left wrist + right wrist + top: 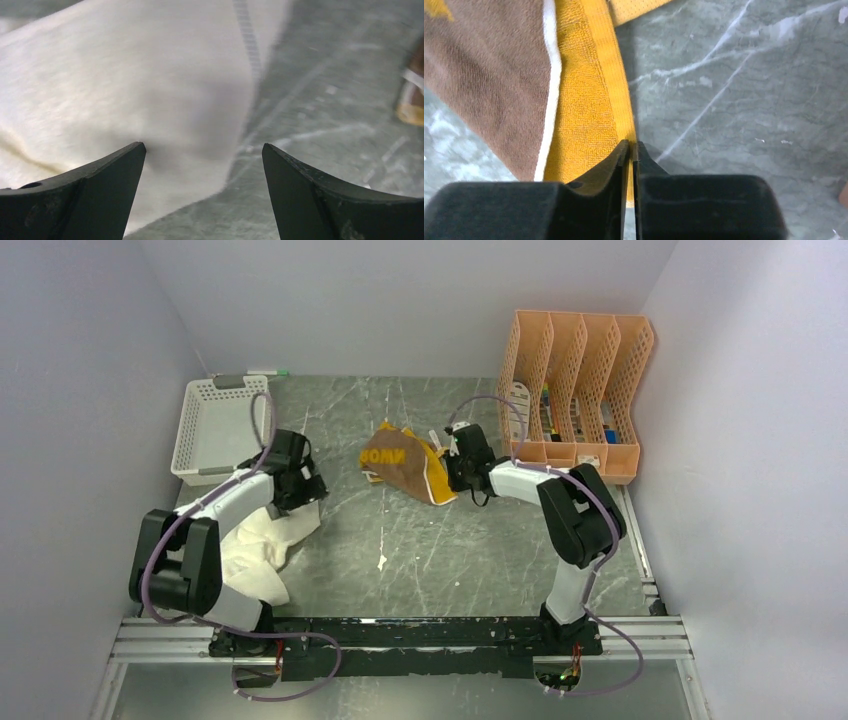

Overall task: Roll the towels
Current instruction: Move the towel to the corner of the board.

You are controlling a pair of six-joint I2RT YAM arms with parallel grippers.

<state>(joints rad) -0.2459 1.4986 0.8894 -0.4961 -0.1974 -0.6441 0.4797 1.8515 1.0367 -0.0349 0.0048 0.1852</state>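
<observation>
A mustard-yellow and brown towel lies crumpled at the table's middle back. My right gripper is at its right edge, shut on the yellow hem, which runs down between the two fingertips in the right wrist view. A cream-white towel lies bunched at the near left, partly under my left arm. My left gripper hovers at that towel's far end, jaws wide open; in the left wrist view the white cloth fills the left, and nothing sits between the fingers.
A white slotted basket stands at the back left. An orange file rack holding small items stands at the back right. Grey marble tabletop lies between the arms. Walls close in on both sides.
</observation>
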